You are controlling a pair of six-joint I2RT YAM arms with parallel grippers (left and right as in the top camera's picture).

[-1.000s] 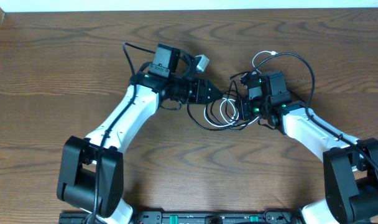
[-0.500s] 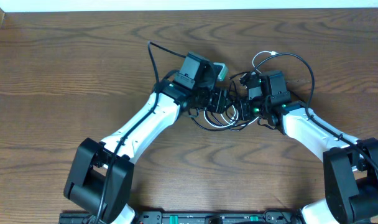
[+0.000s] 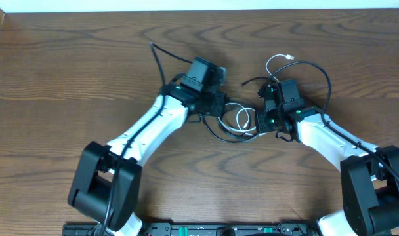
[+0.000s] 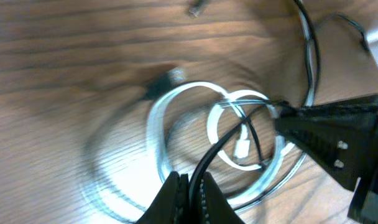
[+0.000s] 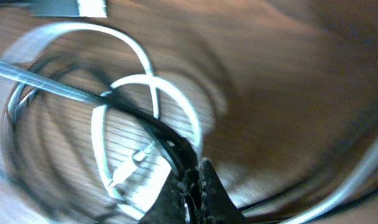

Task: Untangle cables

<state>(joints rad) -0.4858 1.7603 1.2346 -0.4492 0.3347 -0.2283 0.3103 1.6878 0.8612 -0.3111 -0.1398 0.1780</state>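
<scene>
Black cable [image 5: 142, 116] first: clamps it in closed left gripper [image 4: 184, 186], centre of overhead view, and again in closed right gripper [image 5: 192, 180] just right. Leaves white cable [image 4: 153, 130] coiled between them, crossing the black, on table [image 3: 68, 65]. Likely mid-separation; next calls for drawing grippers apart slowly, watching for snags. Shows no container.

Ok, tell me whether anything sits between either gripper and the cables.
Nothing visible does. The left gripper is shut on the black cable, and the right gripper is shut on it too, from the opposite side. The white cable lies looped around it between them.
</scene>
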